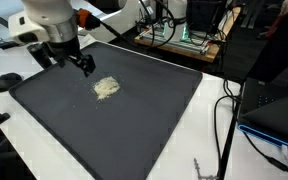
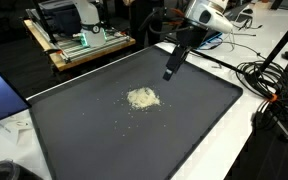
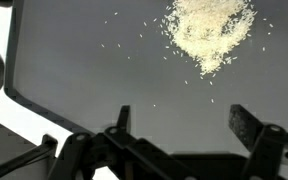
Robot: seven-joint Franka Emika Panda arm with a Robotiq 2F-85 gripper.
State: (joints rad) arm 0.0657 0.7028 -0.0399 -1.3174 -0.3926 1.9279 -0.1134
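In an exterior view the pincer [image 1: 87, 68] hangs well above the dark mat [image 1: 144, 130] on the white counter [image 1: 212, 135], with the pile of grains [image 1: 106, 89] near it, toward the mat's middle. In an exterior view the pincer [image 2: 168, 75] stands apart from the pile of grains [image 2: 142, 98], not touching it. The wrist view shows the jaws wide and empty, the heap ahead and off to one side, and stray grains [image 3: 119, 45] scattered round it. Working this heap well likely means centring over it first, then lowering slowly — loose grains scatter at a nudge.
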